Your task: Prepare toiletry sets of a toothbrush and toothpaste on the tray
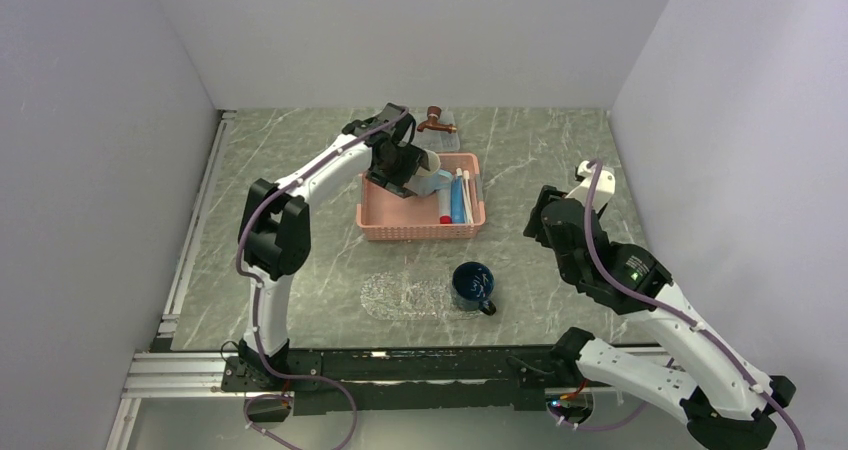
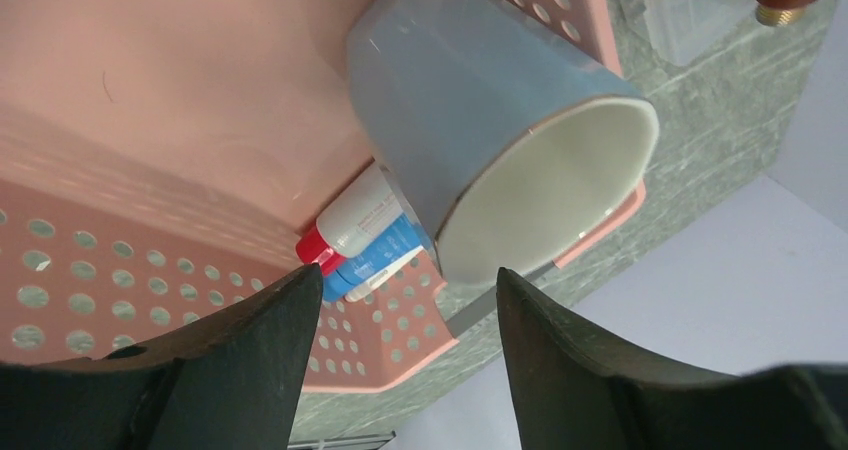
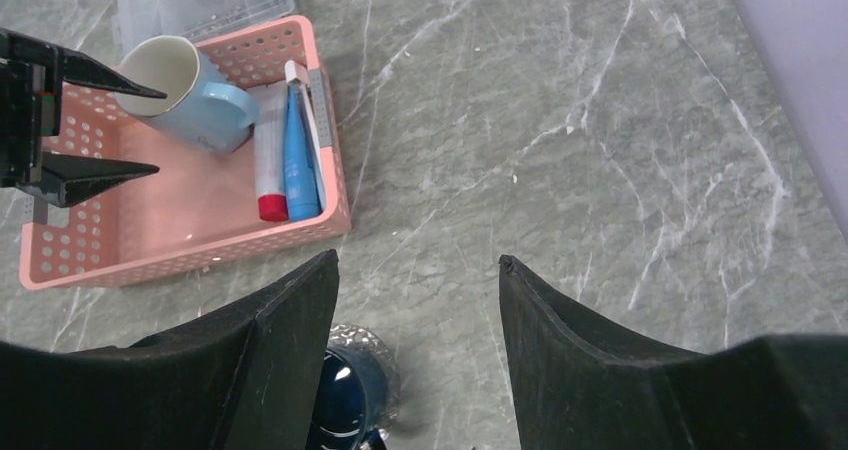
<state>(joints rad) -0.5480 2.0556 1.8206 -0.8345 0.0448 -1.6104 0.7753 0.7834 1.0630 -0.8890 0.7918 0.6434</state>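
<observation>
Tabletop (image 1: 560,160) was grey-green stone-look w/ pale veins, matte. It was boxed in by plain pale walls (image 1: 90,120) on 3 sides. An aluminium rail (image 1: 180,372) ran along the near edge, where both arm bases were bolted.

L gripper (image 2: 410,275) hung low inside the pink basket (image 3: 180,215) at mid-table. Its jaws were apart w/ nothing pinched between them. A light-blue cup (image 2: 480,120) lay on its side just past the fingertips, mouth toward the cam. Couldn't tell whether a finger touched its rim.

R gripper (image 3: 419,258) was up over bare tabletop on the right, well apart from the basket. Its jaws were wide and held nothing.

The toothpaste (image 3: 297,160), a blue tube, lay flat in the basket's right end beside a white tube w/ red cap (image 3: 268,150). The toothbrush (image 3: 313,135), a slim white stick, lay against the blue tube's other side along the basket's right wall.

The tray (image 1: 400,295), small and clear, sat on the table nearer the arms than the basket, w/ no brush or paste in it. A dark blue mug (image 1: 472,285) stood at its right end. Couldn't tell whether the mug was on the tray or just touching it.

A smaller clear tray (image 3: 215,5) sat at the far edge behind the basket, w/ a brown tap-shaped object (image 1: 436,121) on it.
</observation>
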